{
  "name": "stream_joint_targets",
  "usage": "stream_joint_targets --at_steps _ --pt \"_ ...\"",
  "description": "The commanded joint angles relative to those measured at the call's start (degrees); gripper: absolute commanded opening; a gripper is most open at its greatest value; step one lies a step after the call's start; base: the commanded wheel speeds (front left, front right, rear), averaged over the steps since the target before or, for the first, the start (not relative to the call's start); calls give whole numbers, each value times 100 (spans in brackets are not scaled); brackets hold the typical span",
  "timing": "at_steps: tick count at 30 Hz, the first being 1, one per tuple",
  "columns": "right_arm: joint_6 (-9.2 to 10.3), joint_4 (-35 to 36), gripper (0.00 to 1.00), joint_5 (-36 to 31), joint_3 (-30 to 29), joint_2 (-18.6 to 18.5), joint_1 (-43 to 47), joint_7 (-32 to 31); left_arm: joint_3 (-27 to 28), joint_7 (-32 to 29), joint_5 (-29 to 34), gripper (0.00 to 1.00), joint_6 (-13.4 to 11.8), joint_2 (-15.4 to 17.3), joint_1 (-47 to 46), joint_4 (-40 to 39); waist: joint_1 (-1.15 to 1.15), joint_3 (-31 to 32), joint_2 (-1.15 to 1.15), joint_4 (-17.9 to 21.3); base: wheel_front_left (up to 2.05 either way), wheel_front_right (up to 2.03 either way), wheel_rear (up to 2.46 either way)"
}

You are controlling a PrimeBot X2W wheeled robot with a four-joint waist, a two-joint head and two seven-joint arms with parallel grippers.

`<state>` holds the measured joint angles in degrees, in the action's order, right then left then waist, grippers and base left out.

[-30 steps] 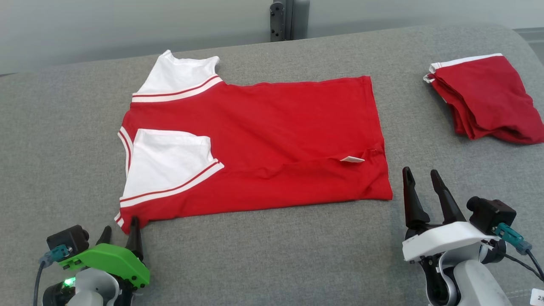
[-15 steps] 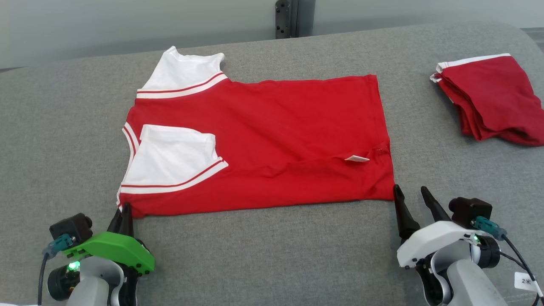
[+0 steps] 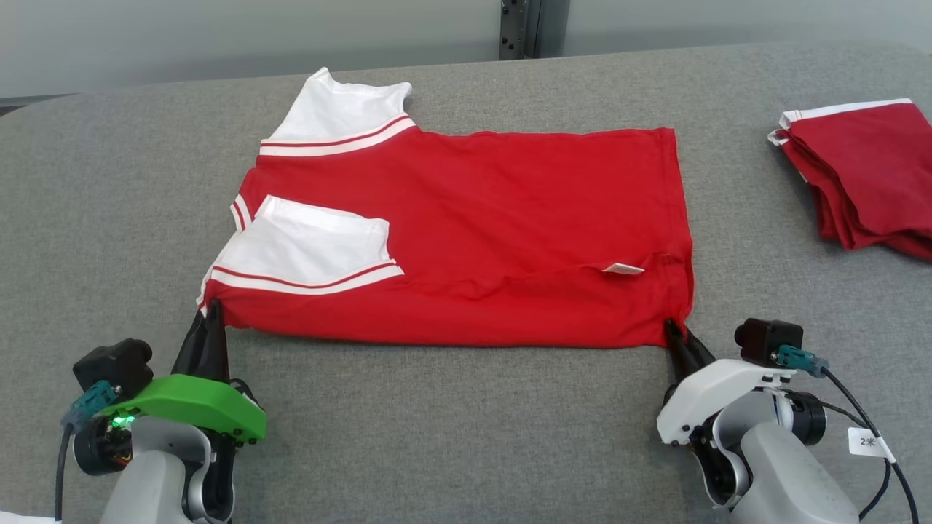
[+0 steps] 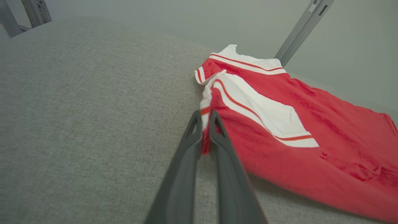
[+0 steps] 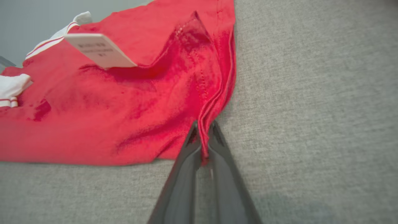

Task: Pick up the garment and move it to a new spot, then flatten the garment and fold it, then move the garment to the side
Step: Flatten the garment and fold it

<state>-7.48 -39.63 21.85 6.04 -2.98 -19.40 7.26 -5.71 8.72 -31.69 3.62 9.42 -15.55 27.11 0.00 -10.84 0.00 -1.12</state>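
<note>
Compared with a second back, quite a bit is changed. Both sets of fingers were spread then, with the left gripper parked at the shirt's near collar-side corner and the right gripper held well short of the hem corner. Half a second back the left one was already pinched together, while the right was still spread at the hem. Now both are clamped on cloth. The whole head view is shifted a bit too, which is put down to the camera, not the stuff lying there.

The red garment is spread flat across the middle, collar end to the robot's left and hem to its right. One white sleeve is folded in over the body. The near left corner, striped trim and all, is squeezed between the left fingers, as seen in the left wrist view. The near right hem corner is bunched into a ridge that runs straight into the closed right fingers. A small white label is seen on the red cloth near that corner.

Everything is laid on a grey woven surface. A folded red pile is kept far right, well apart. A plain pale wall is seen behind, with a dark metal bracket on it.
</note>
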Motion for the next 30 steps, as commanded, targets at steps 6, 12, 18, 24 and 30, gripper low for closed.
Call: stream_joint_targets --at_steps 6,12,18,24,30 --pt "-2 444 0 421 -67 -18 257 41 16 -33 -18 0 -78 128 479 -720 0 80 0 25 0 0 0" --pt "-1 1665 0 614 -168 -265 1099 -331 97 -290 -109 0 -328 197 1477 -1933 0 134 0 120 0 0 0" --pt "-1 2912 0 601 -383 -300 2036 -825 -41 -815 -86 0 -592 285 2536 -3064 0 117 0 187 0 0 0" --pt "-1 3608 0 578 -659 -182 2646 -1273 -98 -1107 -171 0 -775 269 3074 -3561 0 113 0 208 0 0 0" --pt "-1 3635 100 520 -871 -72 2788 -1340 -123 -1067 -199 7 -820 184 2964 -3303 0 112 0 284 0 0 0"
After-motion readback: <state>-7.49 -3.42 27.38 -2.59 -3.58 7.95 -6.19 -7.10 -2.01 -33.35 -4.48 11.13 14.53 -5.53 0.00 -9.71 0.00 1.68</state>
